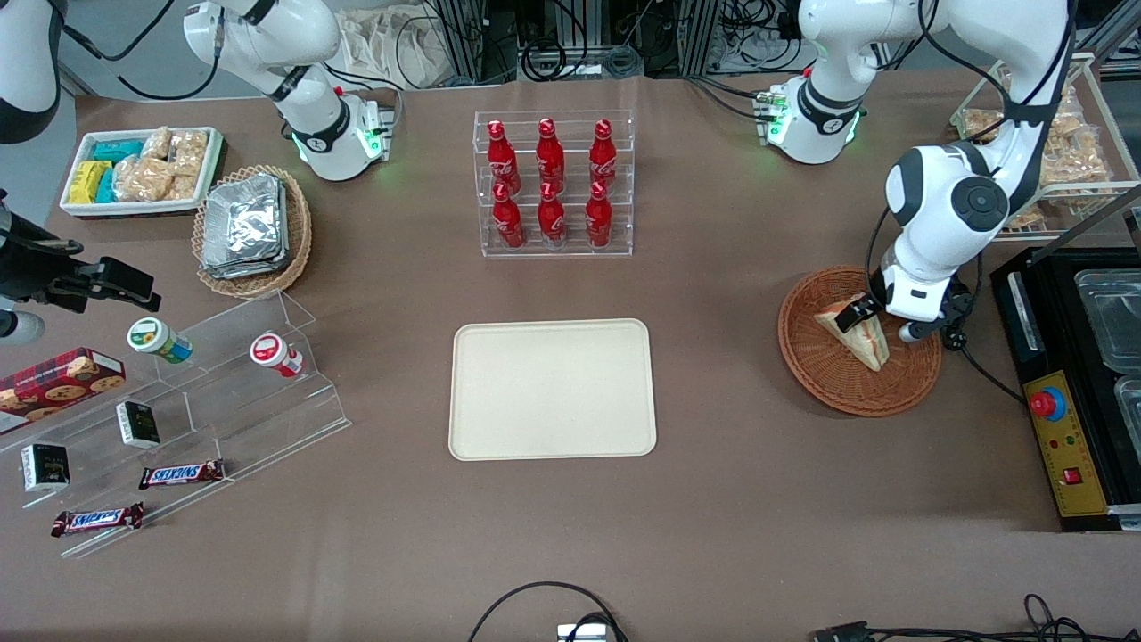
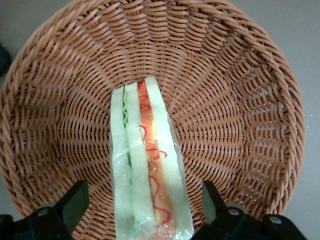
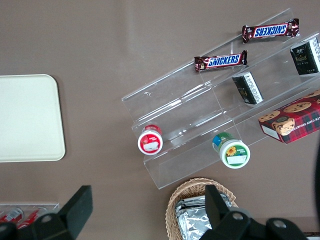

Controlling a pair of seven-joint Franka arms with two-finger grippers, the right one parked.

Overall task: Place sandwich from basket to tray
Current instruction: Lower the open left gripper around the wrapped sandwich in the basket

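The claw [image 2: 142,207] of the left arm is above the basket [image 1: 909,392], directly over the sandwich [image 1: 860,335]. Its two dark fingers [image 2: 75,202] are spread apart, one on each side of the wedge, and in the wrist view a gap of wicker shows between each finger and the bread. So the claw is released and holds nothing.

The sandwich lies in the basket, wrapped in clear film, with its filling edge turned up toward the wrist camera: white bread, pale green layer, then an orange-red layer with thin red lines. In the front view one finger stands at the upper end of the wedge, and the wedge's long side points toward the front camera.

The basket is round, reddish-brown and woven, and it stands on the brown table [image 1: 713,499] toward the working arm's end. The tray [image 1: 553,390] is well apart from it, near the middle of the table, flat and cream-coloured, with nothing on it.

Farther from the front camera than the tray stands a clear rack with six red bottles [image 1: 551,185]. Toward the parked arm's end there is a paler wicker basket with silver foil packets [image 1: 245,227].
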